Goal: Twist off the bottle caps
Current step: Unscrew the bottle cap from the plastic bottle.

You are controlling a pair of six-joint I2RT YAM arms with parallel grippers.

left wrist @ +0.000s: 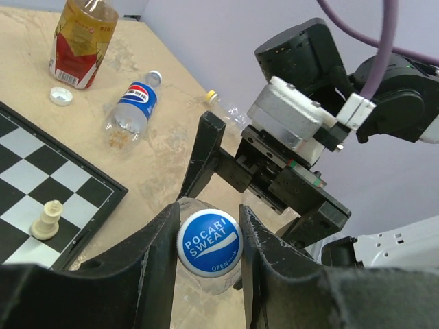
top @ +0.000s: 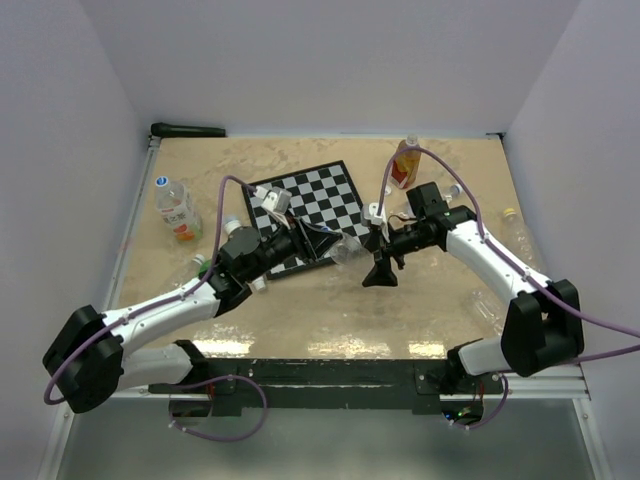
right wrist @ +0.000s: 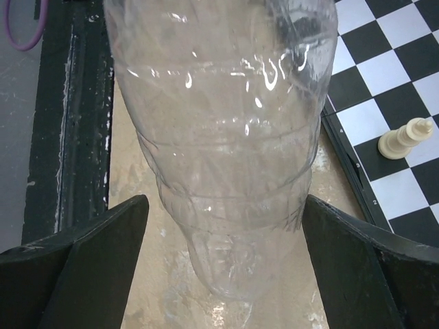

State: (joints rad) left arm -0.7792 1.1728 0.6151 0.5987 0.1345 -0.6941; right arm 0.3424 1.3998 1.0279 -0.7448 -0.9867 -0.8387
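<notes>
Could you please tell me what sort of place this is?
Likely a robot test cell: plain white walls box in a tan table, with a chessboard and bottles scattered as props.

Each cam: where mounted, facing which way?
Top external: above and behind, looking down on the table; left arm, right arm show.
Left wrist: looks along the left end effector at the blue cap it pinches.
Right wrist: looks through the open right end effector at the clear bottle.
Wrist views share the clear bottle, chessboard, cream chess piece.

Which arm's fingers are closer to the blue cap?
Left. The left fingers squeeze the blue cap; the right fingers stand open on either side of the clear bottle, farther along its body.
</notes>
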